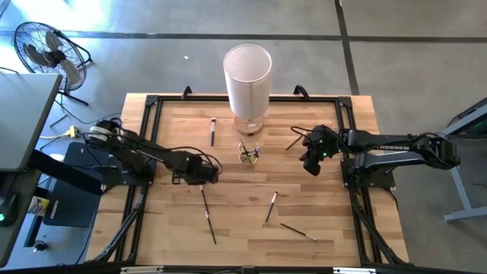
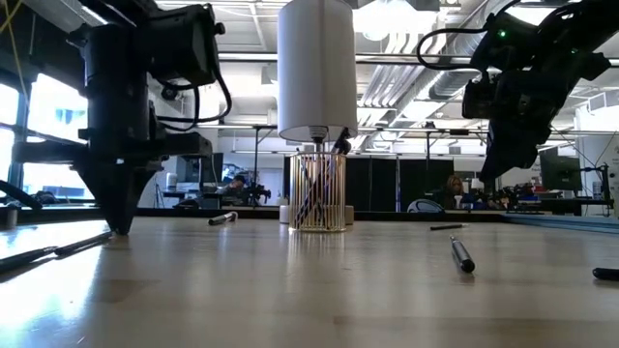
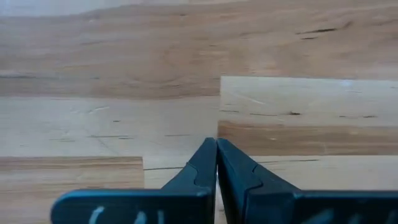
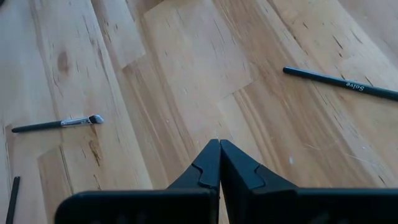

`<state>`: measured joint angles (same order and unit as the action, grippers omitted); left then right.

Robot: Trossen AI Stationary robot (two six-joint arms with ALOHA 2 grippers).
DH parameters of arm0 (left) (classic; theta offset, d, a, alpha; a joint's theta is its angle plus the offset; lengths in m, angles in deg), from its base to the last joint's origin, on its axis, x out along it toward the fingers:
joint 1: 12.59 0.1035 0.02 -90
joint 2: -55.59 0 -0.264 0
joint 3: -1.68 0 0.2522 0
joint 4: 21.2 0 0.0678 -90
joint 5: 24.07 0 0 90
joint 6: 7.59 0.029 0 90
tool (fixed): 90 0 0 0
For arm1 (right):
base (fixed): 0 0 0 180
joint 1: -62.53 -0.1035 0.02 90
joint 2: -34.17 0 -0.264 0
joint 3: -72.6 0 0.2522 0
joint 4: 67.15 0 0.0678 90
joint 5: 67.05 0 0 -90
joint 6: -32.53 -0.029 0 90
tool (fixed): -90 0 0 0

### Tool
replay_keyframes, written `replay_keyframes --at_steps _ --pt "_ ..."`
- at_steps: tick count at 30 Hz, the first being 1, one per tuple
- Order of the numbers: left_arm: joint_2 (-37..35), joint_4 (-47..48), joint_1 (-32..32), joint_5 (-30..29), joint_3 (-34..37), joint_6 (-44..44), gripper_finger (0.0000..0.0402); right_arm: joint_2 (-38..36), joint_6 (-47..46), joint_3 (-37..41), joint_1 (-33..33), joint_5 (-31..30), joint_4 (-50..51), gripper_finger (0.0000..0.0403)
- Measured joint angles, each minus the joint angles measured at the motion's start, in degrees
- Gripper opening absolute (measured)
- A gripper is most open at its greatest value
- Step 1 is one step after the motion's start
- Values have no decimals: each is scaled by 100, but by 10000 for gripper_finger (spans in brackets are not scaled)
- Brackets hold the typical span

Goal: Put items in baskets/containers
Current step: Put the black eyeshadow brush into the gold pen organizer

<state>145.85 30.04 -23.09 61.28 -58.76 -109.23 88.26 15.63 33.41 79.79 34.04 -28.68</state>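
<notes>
A few brushes already stand in the gold wire cup (image 1: 248, 154) mid-tabletop (image 1: 175, 228); about five more lie loose around it. The left gripper (image 1: 204, 176), closed and empty, touches down near one brush (image 1: 208, 215). The right gripper (image 1: 310, 164), also closed and empty, hovers.

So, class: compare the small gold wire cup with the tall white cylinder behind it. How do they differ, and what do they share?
The gold wire cup is open, so the brushes inside show between its wires; the white cylinder is opaque. The cup is short; the cylinder rises far taller. From above, the cup sits nearer the table's middle and the cylinder nearer its far edge. Both stand upright and are round.
</notes>
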Motion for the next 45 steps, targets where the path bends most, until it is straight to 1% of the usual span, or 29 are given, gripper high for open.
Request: replay_keyframes --at_steps 3,5,8,9,11,13,16,18,21,22,24,27,29,30,32,35,37,38,40,42,45 --pt "-73 252 -61 -716 -559 319 2 0 41 0 0 0 -2 0" --pt "-131 298 -33 -1231 -952 691 1 0 46 0 0 0 -27 0" --pt "-207 616 -32 -1949 -1500 1253 1 0 62 0 -2 0 -122 0" --pt "-226 503 -6 -2273 -1749 1499 1 -6 66 0 -2 2 -154 0" --pt "-230 431 60 -2828 -2221 2259 1 -7 63 0 -4 2 -231 0" --pt "-219 503 171 -3280 -2718 3294 0 -7 59 0 -4 2 -310 0" --pt "-240 6 366 -3862 -3480 4777 0 -7 86 0 -4 3 -395 0" --pt "-201 -374 534 -4040 -3838 5621 0 -7 90 0 -4 6 -392 0" --pt "-167 -884 796 -3960 -4054 6637 0 -7 90 0 -4 47 -435 0" --pt "-169 -1136 892 -3888 -4064 6847 0 -7 89 0 -5 71 -445 0" --pt "-46 -1300 1041 -3769 -4075 6992 0 -7 89 0 -4 147 -444 0" --pt "72 -1000 1170 -3575 -4027 6988 0 -7 85 0 -4 255 -442 0" --pt "307 -1247 1181 -3441 -4089 6962 0 -7 60 0 -4 265 -433 0" --pt "412 -1285 1181 -3399 -4100 6904 0 -7 58 0 -4 272 -424 0" --pt "579 -944 1176 -3311 -4025 6779 0 -7 51 0 -4 282 -422 0" --pt "1029 -1224 1161 -3099 -4082 6446 0 -7 51 0 -4 296 -393 0" --pt "1149 -929 1145 -2925 -4031 6245 0 -7 49 0 -5 302 -389 0" --pt "1219 -943 1110 -2866 -4028 6229 0 -7 49 0 -4 302 -385 0" --pt "1433 -1299 1072 -2855 -4088 6150 0 -7 49 0 -4 304 -385 0" --pt "1481 -1034 997 -2837 -4034 6060 0 -7 49 0 -6 330 -382 0" --pt "1501 -1114 980 -2729 -4061 6060 0 -8 49 0 -7 332 -379 0"
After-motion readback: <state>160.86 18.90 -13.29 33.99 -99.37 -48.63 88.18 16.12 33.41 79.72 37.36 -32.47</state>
